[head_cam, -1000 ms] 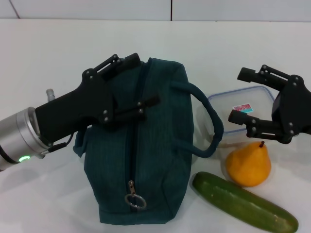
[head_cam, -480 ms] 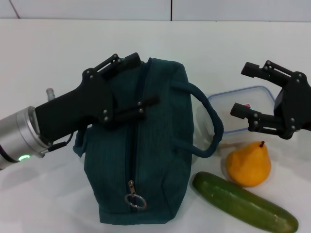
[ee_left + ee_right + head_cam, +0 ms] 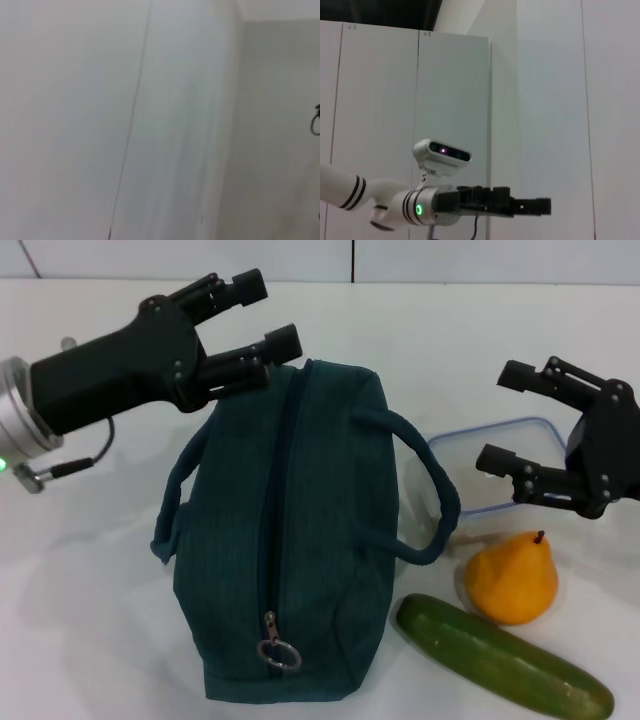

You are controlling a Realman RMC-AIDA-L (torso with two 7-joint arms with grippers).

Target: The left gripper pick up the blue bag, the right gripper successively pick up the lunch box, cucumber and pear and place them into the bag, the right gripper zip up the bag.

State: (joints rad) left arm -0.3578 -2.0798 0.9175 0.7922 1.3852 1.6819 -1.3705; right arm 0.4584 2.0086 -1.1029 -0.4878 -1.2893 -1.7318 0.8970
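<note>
Bag, the blue bag (image 3: 285, 540), stands at the centre with 2 handles free. The left gripper (image 3: 268, 314) hovers above its far left corner, jaws apart and empty. The right gripper (image 3: 505, 420) is wide open over what seems the lunch box (image 3: 480, 465); the pear (image 3: 511, 578) and the cucumber (image 3: 503, 656) lie nearer.

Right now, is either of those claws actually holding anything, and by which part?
No. The left gripper hangs open above the blue bag; the right gripper is open over the lunch box.

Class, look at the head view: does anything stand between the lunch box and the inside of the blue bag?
Yes. The blue bag has its zipper shut along the top, so the lunch box beside it cannot go in yet.
</note>
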